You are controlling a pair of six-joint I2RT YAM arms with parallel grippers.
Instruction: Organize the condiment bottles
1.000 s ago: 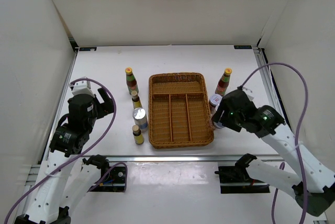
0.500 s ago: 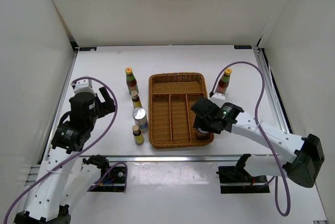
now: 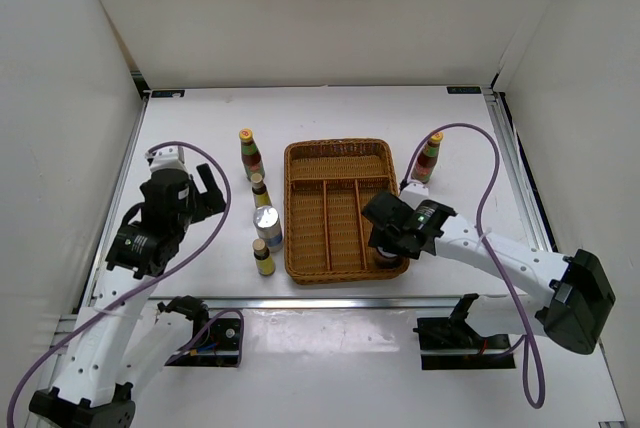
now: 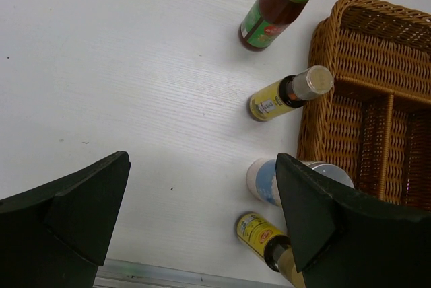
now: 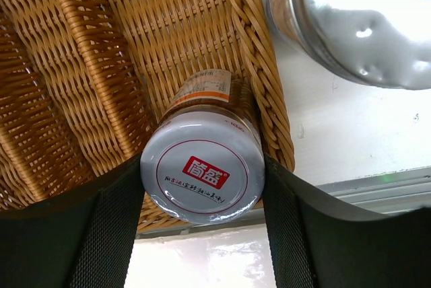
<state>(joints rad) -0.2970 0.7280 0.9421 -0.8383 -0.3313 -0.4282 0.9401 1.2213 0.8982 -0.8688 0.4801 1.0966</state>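
Note:
My right gripper (image 5: 202, 190) is shut on a silver-lidded jar (image 5: 202, 173) with a red logo on its lid. It holds the jar upright in the near right corner of the wicker tray (image 3: 335, 145), against the rim. A second silver-lidded jar (image 5: 357, 19) stands just outside that rim. Left of the tray stand a red-green sauce bottle (image 3: 250, 153), two small brown bottles (image 3: 260, 189) (image 3: 263, 256) and a jar (image 3: 267, 225) between them. Another sauce bottle (image 3: 428, 156) stands right of the tray. My left gripper (image 4: 202, 167) hangs open over bare table, left of these bottles.
The tray (image 5: 81, 66) has long dividers and a cross compartment at the back. The table's front metal edge (image 4: 168, 276) runs close below the left gripper. White walls enclose the table on three sides.
The right arm swung left from beside the tray and carried the jar into the tray's right compartment. The left gripper edged slightly toward the bottles.

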